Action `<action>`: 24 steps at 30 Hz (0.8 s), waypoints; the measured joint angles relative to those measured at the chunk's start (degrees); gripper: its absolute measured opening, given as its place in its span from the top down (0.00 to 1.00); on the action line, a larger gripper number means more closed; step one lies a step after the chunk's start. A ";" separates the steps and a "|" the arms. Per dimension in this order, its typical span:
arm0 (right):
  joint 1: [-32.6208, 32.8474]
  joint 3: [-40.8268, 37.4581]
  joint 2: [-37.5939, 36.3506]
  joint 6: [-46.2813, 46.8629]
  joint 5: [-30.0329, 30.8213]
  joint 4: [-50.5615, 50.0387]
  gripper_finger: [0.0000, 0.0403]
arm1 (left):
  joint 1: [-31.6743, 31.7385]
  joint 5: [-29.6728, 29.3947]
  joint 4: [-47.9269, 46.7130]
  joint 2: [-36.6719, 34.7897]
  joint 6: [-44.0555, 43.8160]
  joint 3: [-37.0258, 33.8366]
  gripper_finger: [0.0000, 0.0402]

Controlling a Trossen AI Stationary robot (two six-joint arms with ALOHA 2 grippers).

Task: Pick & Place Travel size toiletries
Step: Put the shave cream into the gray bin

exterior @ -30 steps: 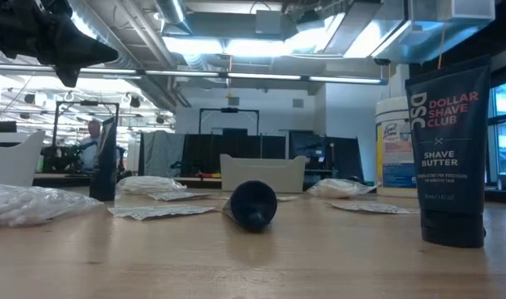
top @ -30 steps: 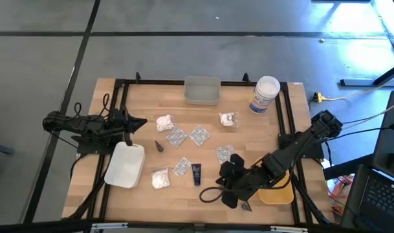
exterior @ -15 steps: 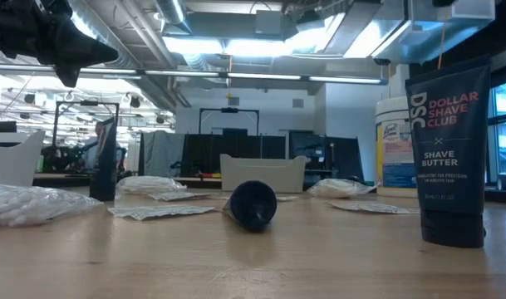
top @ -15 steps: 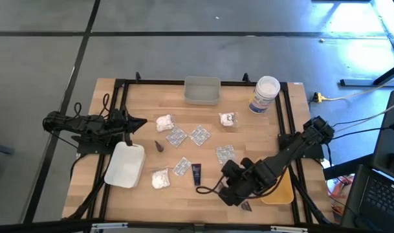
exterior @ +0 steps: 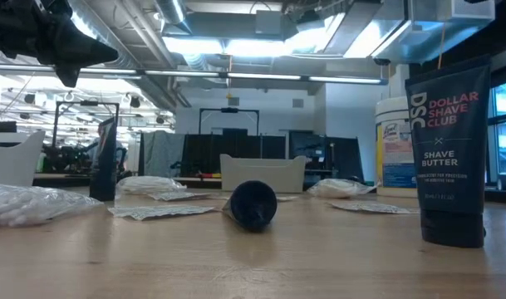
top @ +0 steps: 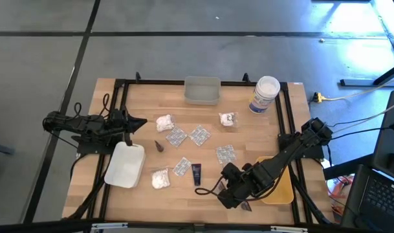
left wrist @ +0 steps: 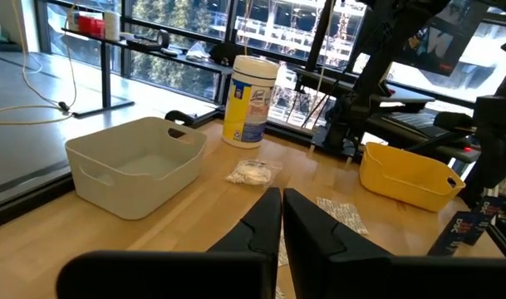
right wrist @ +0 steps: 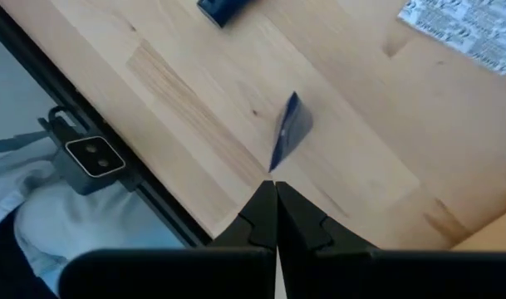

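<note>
Tube (right wrist: 287, 131), small and dark blue, stood below the right gripper's (right wrist: 275, 189) clenched, empty jaws on the near-right worktop (top: 184, 191) beside the yellow tray (top: 284, 191), while the left gripper (left wrist: 282, 199) waited at left, clenched and empty.

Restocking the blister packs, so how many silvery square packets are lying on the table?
4: packet beside the white bundle, packet right of it, packet near the right arm, packet by the dark tube. The arm may hide others.
</note>
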 joint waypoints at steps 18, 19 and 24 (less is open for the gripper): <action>-2.84 -0.06 0.11 -11.98 -0.51 5.81 0.87 | -0.02 0.60 0.00 0.00 -0.03 -0.01 0.97; -2.86 -0.20 0.11 -11.98 -0.51 5.71 0.86 | -0.02 0.74 -0.01 0.01 -0.02 0.01 0.97; -2.89 -0.26 0.11 -11.75 -0.40 3.13 0.78 | -0.02 1.04 0.00 0.01 -0.02 -0.01 0.97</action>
